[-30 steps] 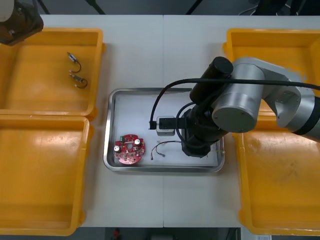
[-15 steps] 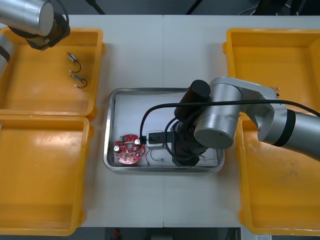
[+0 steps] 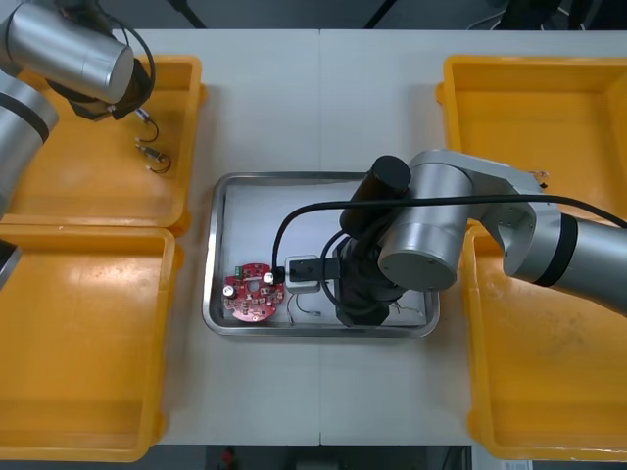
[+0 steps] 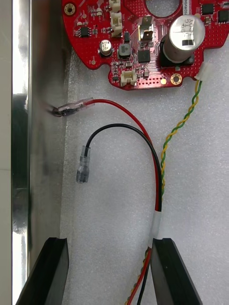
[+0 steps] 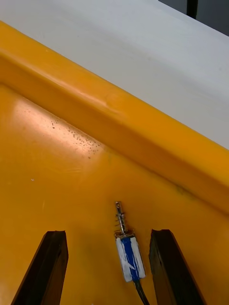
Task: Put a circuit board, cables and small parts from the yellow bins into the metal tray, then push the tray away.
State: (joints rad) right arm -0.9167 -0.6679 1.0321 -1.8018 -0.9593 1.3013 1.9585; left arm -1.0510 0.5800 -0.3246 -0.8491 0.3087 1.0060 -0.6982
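Between left gripper (image 5: 109, 233) fingers, spread: blue-white cable (image 5: 129, 257); right gripper (image 4: 110, 240) over tray (image 4: 21, 143).

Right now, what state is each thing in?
Left claw: open, low in the far left yellow bin, astride a blue and white cable end.
Right claw: open, over the metal tray, astride the red and black cable.
Circuit board: flat in the tray.
Tray: not yet pushed.
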